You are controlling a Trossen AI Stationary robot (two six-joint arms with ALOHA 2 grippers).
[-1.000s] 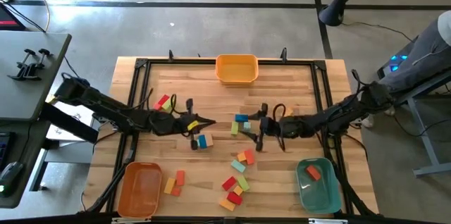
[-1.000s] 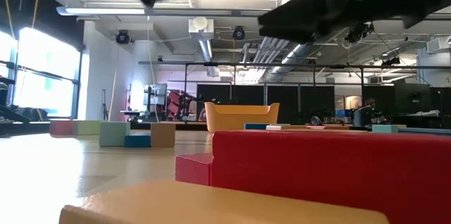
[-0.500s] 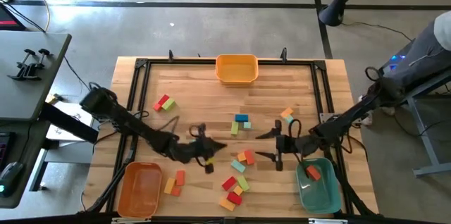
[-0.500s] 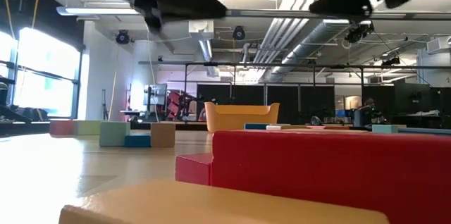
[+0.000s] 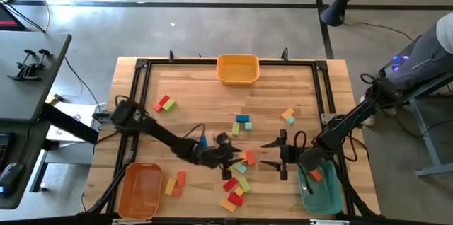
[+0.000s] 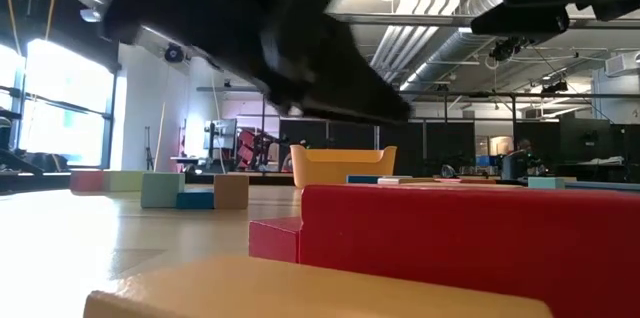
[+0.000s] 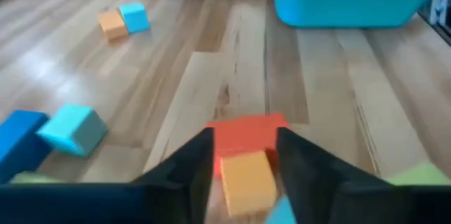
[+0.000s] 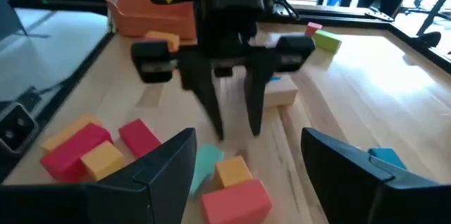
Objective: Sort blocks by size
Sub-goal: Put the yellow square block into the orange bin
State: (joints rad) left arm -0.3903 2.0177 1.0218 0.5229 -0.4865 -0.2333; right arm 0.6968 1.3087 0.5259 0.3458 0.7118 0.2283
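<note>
Mid-table — left end effector (image 5: 233, 156) open over blocks (image 5: 246, 158) | right end effector (image 5: 274, 155) open — beside

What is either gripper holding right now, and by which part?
Nothing is held. The left gripper is open, its jaws straddling a small orange and red block pair on the table. The right gripper is open and empty.

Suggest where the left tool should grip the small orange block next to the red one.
Probably grip the orange block by its two free side faces, descending along the left tool's present line. The red block sits against its far face, blocking that axis; the open fingers flank the free sides.
</note>
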